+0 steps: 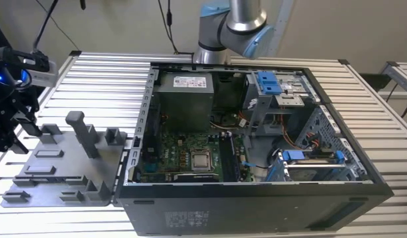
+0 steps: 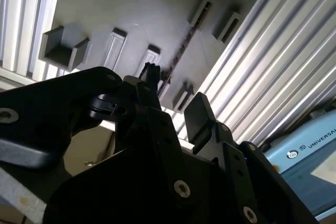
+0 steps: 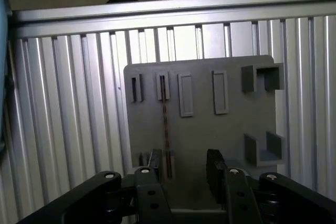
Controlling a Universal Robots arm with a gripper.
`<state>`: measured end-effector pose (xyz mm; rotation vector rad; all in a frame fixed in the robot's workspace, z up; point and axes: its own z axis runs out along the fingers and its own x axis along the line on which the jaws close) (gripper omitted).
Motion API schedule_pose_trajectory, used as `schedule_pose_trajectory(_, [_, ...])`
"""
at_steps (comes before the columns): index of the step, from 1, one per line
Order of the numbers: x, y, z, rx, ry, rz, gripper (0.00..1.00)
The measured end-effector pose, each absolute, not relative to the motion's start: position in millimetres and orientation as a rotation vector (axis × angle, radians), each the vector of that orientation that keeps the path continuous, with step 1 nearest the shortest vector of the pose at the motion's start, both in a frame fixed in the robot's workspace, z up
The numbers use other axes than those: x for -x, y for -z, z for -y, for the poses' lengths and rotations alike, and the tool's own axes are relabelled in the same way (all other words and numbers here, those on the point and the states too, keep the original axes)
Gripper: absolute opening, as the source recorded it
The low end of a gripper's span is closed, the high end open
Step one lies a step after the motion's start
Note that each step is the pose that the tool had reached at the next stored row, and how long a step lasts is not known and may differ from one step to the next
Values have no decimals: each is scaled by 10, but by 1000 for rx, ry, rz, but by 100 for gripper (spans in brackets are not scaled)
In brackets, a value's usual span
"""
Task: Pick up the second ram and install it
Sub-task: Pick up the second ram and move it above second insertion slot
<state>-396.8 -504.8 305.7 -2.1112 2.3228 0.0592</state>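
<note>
**Stage shown: approach to the pick-up; nothing grasped, nothing installed by this grasp.**

- You see the gripper [image 3: 185, 160] hanging above the gray fixture [image 3: 231, 135]. The fixture lies on the slatted table [image 1: 90, 74], at the exterior view's left of the open case [image 1: 256, 198].
- In both wrist views the fingers [image 3: 156, 162] are spread apart and pinch nothing.
- The ram [image 3: 166, 124] stands on edge in a long slot of the fixture and shows as a thin dark line. In the first wrist view that line runs into the gap between the two fingers, nearer one than the other, with no pad touching it. In the second wrist view it runs toward the fingertip of one finger.
- Judge the task as barely begun. The gripper is roughly aligned with the ram, but the closing, the lift, the carry to the case and the seating on the board [image 1: 190, 153] are all left.
- Whether a stick already sits in the board's memory slots cannot be told from the exterior view.
</note>
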Motion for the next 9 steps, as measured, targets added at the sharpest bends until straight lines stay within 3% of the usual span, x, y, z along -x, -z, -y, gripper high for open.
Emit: schedule_pose_trajectory(9, [3969, -2942, 5048, 2131, -61, -2301, 48])
